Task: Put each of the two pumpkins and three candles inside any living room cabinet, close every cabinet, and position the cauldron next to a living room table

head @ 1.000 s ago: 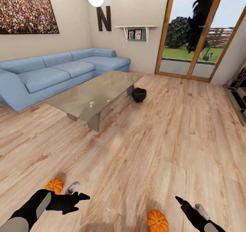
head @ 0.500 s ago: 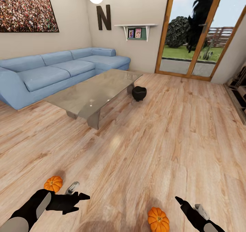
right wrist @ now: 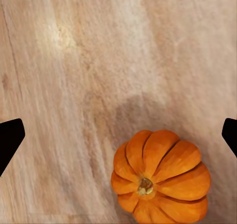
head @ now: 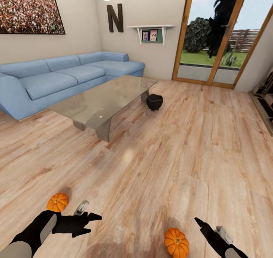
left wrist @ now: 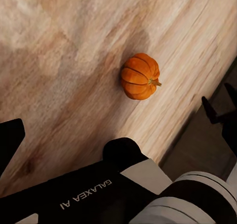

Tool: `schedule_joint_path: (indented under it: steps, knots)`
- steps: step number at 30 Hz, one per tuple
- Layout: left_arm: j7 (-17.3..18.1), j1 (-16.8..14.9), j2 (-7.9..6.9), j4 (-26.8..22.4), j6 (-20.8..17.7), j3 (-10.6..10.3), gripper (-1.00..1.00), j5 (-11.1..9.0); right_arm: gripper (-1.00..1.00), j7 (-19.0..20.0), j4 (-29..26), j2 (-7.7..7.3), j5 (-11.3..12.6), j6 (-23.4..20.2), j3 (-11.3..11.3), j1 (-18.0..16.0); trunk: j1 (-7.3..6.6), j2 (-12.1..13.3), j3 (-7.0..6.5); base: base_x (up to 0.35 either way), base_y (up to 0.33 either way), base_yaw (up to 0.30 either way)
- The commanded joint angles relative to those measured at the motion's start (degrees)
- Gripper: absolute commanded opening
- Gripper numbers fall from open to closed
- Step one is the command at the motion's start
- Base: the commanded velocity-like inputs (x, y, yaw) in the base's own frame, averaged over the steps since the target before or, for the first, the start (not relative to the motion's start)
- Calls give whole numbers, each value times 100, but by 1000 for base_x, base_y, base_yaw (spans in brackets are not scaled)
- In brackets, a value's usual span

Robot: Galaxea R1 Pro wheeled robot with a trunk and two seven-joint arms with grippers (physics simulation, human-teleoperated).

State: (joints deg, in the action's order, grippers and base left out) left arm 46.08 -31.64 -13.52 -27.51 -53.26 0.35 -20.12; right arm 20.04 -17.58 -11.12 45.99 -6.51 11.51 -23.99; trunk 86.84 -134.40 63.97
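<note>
While both pumpkins lie on the light plank floor, neither is held: the left pumpkin sits at the lower left of the head view, just above the left gripper, and the right pumpkin sits at the bottom edge, just left of the right gripper. The left gripper's black fingers are spread with nothing between them. In the right wrist view the two fingertips stand far apart at the frame's side edges, with the pumpkin in the lower middle below them. Higher up, in the centre of the head view, the black cauldron stands on the floor just beside the right end of the low grey table. The blue sofa fills the upper left, and glass doors the upper right.
</note>
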Motion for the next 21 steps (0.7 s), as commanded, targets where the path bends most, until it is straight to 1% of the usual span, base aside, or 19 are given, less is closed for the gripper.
schedule_joint_path:
  steps: [1,11,18,19,21]
  knots:
    - [-1,0,3,0,-1,0,100,-5,100,0,0,4,-1,0,0,0,22,-42,18,0,0,0]
    - [-1,0,16,0,-8,-1,100,-7,100,0,0,43,-5,-6,-15,0,242,-443,198,0,0,0]
    - [-11,0,49,0,-9,-44,100,8,100,0,-6,90,-26,-22,-39,0,396,-723,324,0,0,0]
    - [-19,0,50,0,-9,-50,100,12,100,4,-9,91,-57,-24,-53,0,418,-764,342,0,0,0]
    - [-22,0,51,0,-9,-52,100,13,100,5,-25,92,-201,-35,-149,-5,462,-844,378,0,0,0]
